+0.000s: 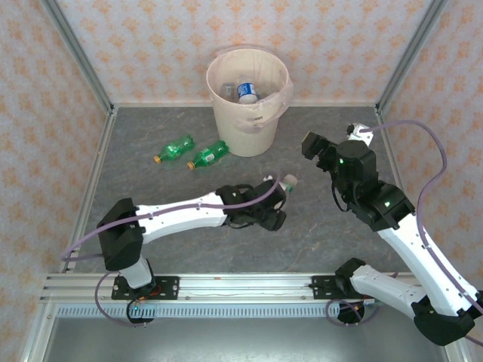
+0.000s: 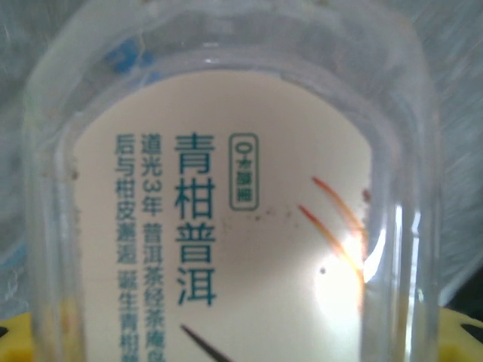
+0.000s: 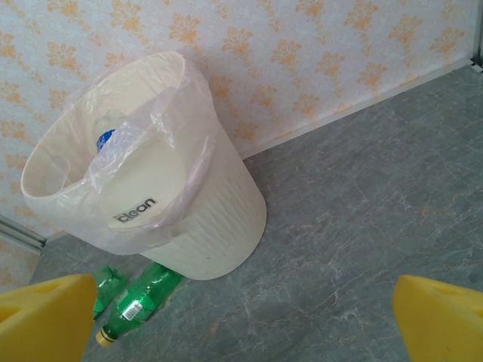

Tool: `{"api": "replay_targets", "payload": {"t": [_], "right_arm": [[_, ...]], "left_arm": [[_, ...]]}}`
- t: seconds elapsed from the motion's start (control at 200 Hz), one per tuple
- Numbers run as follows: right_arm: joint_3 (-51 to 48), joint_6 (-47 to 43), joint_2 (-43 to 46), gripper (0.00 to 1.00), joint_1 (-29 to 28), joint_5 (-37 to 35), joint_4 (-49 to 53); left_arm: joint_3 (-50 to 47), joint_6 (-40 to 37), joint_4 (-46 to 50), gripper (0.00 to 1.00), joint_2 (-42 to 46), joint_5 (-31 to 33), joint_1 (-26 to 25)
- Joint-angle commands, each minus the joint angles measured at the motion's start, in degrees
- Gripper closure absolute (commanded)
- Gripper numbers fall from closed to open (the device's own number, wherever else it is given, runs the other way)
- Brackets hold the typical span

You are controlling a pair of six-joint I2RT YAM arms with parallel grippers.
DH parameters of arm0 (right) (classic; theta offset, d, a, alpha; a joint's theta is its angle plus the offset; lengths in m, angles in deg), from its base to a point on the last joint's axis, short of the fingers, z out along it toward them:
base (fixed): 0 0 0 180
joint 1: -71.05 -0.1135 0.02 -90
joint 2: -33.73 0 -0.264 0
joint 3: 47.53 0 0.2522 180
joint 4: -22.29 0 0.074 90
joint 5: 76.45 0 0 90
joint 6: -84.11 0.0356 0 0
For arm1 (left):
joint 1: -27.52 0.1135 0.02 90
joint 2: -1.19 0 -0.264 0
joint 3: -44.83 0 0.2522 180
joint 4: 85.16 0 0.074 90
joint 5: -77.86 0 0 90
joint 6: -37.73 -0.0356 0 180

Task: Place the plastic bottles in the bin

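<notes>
Two green yellow-capped plastic bottles lie on the grey surface beside the cream round bag-lined bin. The left tool is clamped on a clear cream-labelled bottle; the right tool has its fingers apart.

The clear bottle is cut off at 6 o'clock; one green bottle hides partly behind the right fingers at 8 o'clock.

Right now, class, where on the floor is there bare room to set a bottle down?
Free: the floor between the bin and the right wall, and the near-left stretch beside the left arm. Crowded: left of the bin, where two green bottles lie.
</notes>
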Motion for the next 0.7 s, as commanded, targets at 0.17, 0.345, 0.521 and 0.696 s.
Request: {"api": "replay_targets", "payload": {"t": [0.17,0.345,0.521,0.696], "right_arm": [[1.1,-0.9,0.8,0.0,-0.2,-2.8,-1.8],[0.7,-1.2,1.3,0.0,-0.2,-2.6,-2.8],[0.8,-1.5,1.4,0.0,-0.2,-2.1,-3.0],[1.4,-1.7,1.5,0.0,-0.2,-1.6,-3.6]], "left_arm": [[18.4,1.0,6.1,0.44,1.4,1.6,7.2],[31.9,-0.6,9.1,0.45,-2.8,6.7,12.0],[41.9,-1.8,7.6,0.45,-6.9,11.8,15.7],[50.6,-2.0,4.9,0.46,-11.5,14.1,18.9]]}}
